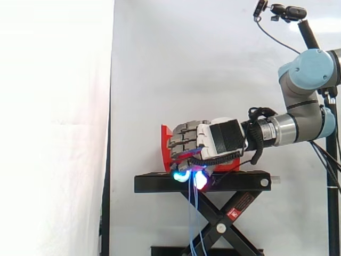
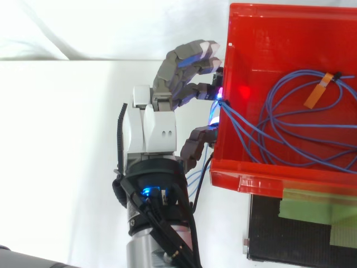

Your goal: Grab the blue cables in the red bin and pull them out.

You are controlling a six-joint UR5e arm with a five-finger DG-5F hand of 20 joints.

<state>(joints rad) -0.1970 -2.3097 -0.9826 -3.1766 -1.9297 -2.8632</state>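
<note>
The hand (image 2: 150,125) pinches the blue cables (image 2: 231,111) at the red bin (image 2: 262,178) wall. If you pull fast, the loops may drag the bin.

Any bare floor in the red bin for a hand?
Bare, top view: the strip of the red plastic bin along its upper wall, above the thin blue cables. Crowded: right half, coil and orange tag; left wall, where the hand pinches them.

The red bin (image 2: 279,14) is glossy, opaque plastic. The blue cables (image 2: 290,120) have smooth plastic sheaths. The hand (image 2: 150,125) has matt plastic shells. The stand (image 1: 160,184) is matt black metal; the curtain (image 1: 53,133) is white cloth.
</note>
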